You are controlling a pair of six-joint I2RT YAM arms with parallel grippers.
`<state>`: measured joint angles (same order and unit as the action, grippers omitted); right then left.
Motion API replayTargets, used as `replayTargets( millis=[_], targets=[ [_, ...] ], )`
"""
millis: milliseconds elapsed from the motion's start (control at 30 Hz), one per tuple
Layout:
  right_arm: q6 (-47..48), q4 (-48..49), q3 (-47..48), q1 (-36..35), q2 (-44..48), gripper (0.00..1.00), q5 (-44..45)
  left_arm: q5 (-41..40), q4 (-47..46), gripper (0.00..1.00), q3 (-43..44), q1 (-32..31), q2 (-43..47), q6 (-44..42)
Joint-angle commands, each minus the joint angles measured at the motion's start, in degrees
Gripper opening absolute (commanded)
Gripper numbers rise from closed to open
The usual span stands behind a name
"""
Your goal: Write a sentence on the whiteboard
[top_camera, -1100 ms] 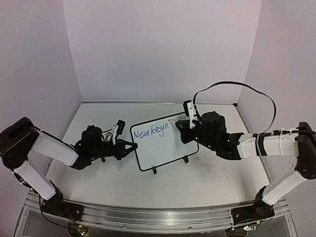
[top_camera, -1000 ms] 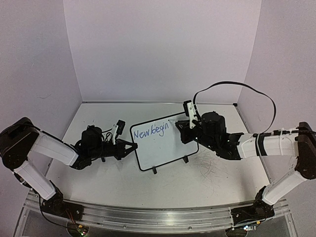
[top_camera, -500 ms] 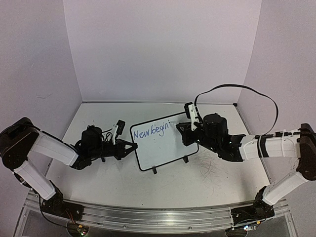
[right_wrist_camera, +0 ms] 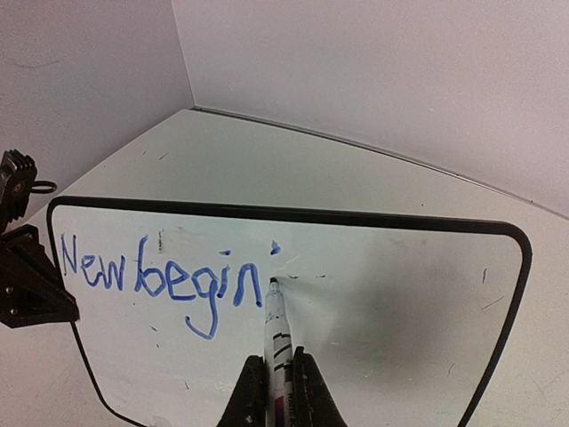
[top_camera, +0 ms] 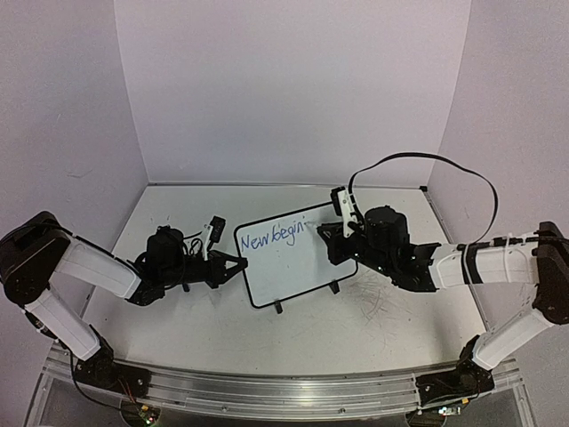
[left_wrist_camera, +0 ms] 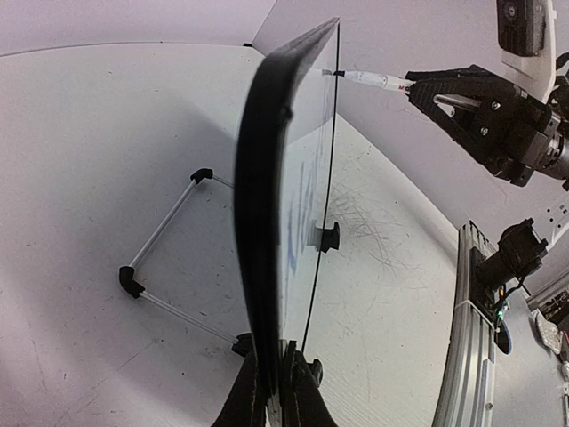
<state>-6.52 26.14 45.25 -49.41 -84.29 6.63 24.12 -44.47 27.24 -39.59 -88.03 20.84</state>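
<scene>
The whiteboard (top_camera: 298, 271) stands upright at mid-table, and my left gripper (top_camera: 238, 265) is shut on its left edge. In the left wrist view the board's black frame (left_wrist_camera: 265, 178) runs up from between my shut left gripper (left_wrist_camera: 277, 384). The sentence (right_wrist_camera: 160, 276) in blue reads "New begin", followed by a small dot. My right gripper (right_wrist_camera: 278, 360) is shut on a white marker (right_wrist_camera: 276, 325), whose tip touches the board just right of the last "n". From above, the right gripper (top_camera: 332, 234) sits at the board's upper right, beside the sentence (top_camera: 274, 236).
The wire stand (left_wrist_camera: 164, 233) props the board from behind. Grey scribble marks (top_camera: 373, 307) cover the table right of the board. A black cable (top_camera: 427, 162) loops above the right arm. An aluminium rail (top_camera: 267, 393) runs along the near edge, and walls close the back and sides.
My right gripper has shifted slightly to the right along the board with the marker, and a small blue dot now follows "begin". The left gripper and the board have not moved.
</scene>
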Motion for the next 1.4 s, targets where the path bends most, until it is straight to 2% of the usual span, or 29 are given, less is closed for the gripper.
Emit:
replayTargets(
  millis=[0, 400, 733, 1367],
  targets=[
    [0.3, 1.7, 2.2, 0.1, -1.1, 0.00, 1.7, -2.2, 5.5, 0.00, -0.8, 0.2, -0.2, -2.2],
    [0.7, 1.6, 2.5, 0.1, -1.3, 0.00, 3.8, -2.1, 5.5, 0.00, -0.8, 0.2, -0.2, -2.3],
    [0.9, 1.2, 3.0, 0.1, -1.8, 0.00, 2.0, -2.2, 5.5, 0.00, -1.0, 0.2, -0.2, -2.3],
    [-2.1, -1.4, -1.4, -0.3, -0.7, 0.00, 0.6, -2.3, 5.5, 0.00, -1.3, 0.2, 0.4, -2.2]
  ],
)
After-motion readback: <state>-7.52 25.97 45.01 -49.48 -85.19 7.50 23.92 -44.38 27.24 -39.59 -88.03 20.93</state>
